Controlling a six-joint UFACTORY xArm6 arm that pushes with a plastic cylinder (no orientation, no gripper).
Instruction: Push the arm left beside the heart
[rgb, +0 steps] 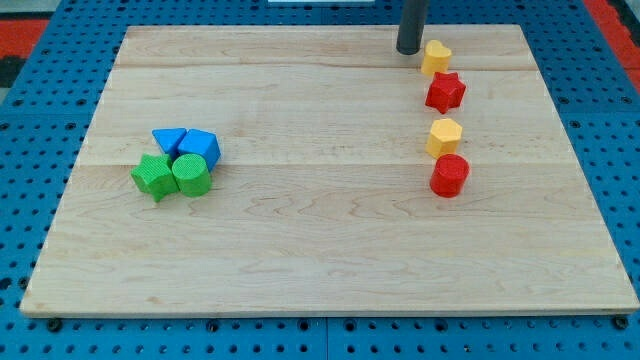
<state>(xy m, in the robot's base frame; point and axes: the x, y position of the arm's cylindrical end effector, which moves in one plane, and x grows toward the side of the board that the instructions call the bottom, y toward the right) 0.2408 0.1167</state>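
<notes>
A yellow heart block (435, 57) lies near the view's top right on the wooden board (320, 250). My tip (408, 50) is the lower end of a dark rod that comes down from the view's top edge. It stands just left of the heart, very close to it; I cannot tell if they touch.
Below the heart run a red star (445, 92), a yellow hexagon (444, 136) and a red cylinder (450, 175). At the view's left a blue triangle (169, 140), a blue block (200, 146), a green star (153, 176) and a green cylinder (190, 175) cluster together.
</notes>
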